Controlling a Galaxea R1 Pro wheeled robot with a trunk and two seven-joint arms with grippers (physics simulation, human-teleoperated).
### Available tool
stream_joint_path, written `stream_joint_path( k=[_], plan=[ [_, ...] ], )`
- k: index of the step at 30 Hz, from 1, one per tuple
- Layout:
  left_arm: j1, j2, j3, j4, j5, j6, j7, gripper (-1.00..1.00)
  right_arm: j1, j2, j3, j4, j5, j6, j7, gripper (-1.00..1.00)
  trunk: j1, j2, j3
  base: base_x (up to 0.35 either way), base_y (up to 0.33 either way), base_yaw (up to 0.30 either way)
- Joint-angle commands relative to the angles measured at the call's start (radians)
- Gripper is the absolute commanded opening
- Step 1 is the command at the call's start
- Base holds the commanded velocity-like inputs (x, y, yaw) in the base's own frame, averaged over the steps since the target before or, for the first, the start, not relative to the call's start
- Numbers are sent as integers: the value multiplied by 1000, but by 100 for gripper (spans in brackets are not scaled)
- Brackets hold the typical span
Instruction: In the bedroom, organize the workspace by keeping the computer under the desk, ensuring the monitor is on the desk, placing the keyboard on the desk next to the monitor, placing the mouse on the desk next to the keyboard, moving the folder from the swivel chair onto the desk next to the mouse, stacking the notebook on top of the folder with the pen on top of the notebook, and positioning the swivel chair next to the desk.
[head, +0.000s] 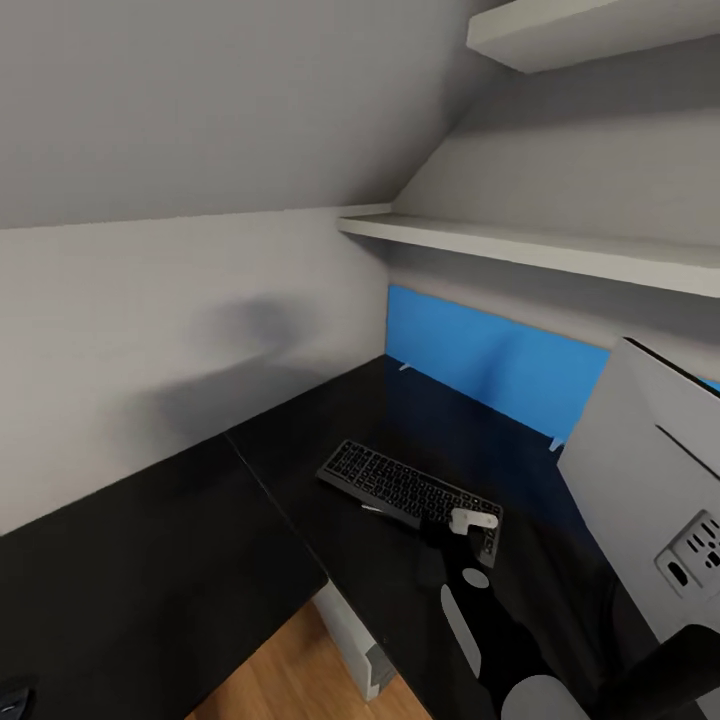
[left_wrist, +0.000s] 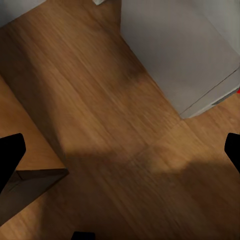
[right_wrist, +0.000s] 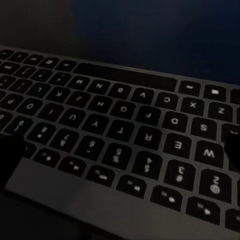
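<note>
Black glossy worktop (head: 300, 480) carries one keyboard (head: 400, 485) near its blue-panelled back edge. The right hand (head: 462, 528) hovers wide open at the keyboard's end, holding nothing. One monitor (head: 650, 500) stands alongside.

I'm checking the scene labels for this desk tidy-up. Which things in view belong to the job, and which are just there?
Job: keyboard, monitor, desk, computer, right gripper over the keyboard.
Just there: wall shelves, wooden floor.
</note>
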Motion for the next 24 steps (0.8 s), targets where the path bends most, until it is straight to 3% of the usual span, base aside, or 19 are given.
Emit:
stream_joint_path(
  k=[1,24],
  plan=[
    [-1,0,-4,1,5,-3,4,100,-1,0,3,1,-5,-4,-5,100,0,-1,-1,24,0,0],
    [-1,0,-4,1,4,-3,5,100,-1,0,2,1,-6,-4,-5,100,0,-1,-1,3,0,0]
  ],
)
